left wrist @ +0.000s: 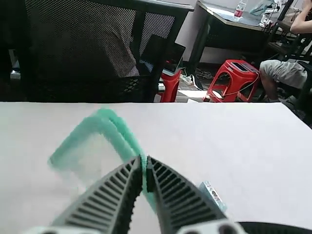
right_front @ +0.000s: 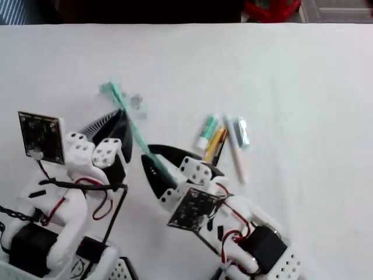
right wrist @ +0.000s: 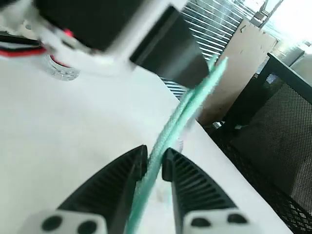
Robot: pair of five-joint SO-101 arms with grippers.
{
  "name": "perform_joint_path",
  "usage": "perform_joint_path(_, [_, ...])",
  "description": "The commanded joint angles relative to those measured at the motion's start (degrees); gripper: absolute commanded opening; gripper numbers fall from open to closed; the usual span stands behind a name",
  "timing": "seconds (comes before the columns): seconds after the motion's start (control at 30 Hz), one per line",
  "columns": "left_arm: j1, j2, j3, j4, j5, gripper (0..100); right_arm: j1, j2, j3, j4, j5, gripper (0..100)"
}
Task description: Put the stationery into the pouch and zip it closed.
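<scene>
Green-edged pouch (right_front: 135, 131) (pinched edge-on) slants from left hand (left wrist: 144, 163) to right hand (right wrist: 155, 155).

I'm holding the green-trimmed pouch (right_front: 137, 135) edge-on, left of centre (clear-sided); pens (right_front: 235, 153) and glue stick (right_front: 206, 133) are lying clustered centre-right.

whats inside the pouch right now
Nothing that shows: the table can be seen through the clear side of the pouch. The stationery lies outside it, on the table. The strip pinched in the left gripper is in view.
</scene>
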Motion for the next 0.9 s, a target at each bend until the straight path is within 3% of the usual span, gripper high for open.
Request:
perform_joint_path(0.0, [0.4,-0.48,-1.32,-0.88,-0.53,2,0.84,-0.48,-0.09,-2.07,0.44,1.9])
perform_joint_path(0.27, [0.48,-0.48,1.93,-1.14,-0.88,4,1.19,-0.48,1.58,-2.07,0.44,1.9])
perform_joint_path(0.43, [-1.63,-0.48,1.93,5.1,-0.26,20,1.63,-0.48,5.27,-5.85,0.44,1.9])
perform_joint_path(0.57, [-2.77,-0.13,-1.23,10.99,5.89,26,5.41,-0.48,7.47,-12.88,0.44,1.9])
perform_joint_path(0.7, [-2.51,-0.13,-1.67,8.79,12.92,25,6.9,-0.48,7.56,-16.84,0.44,1.9])
perform_joint_path(0.87, [-0.04,1.36,-1.41,8.26,14.59,25,6.81,-0.4,7.56,-17.45,0.35,1.9])
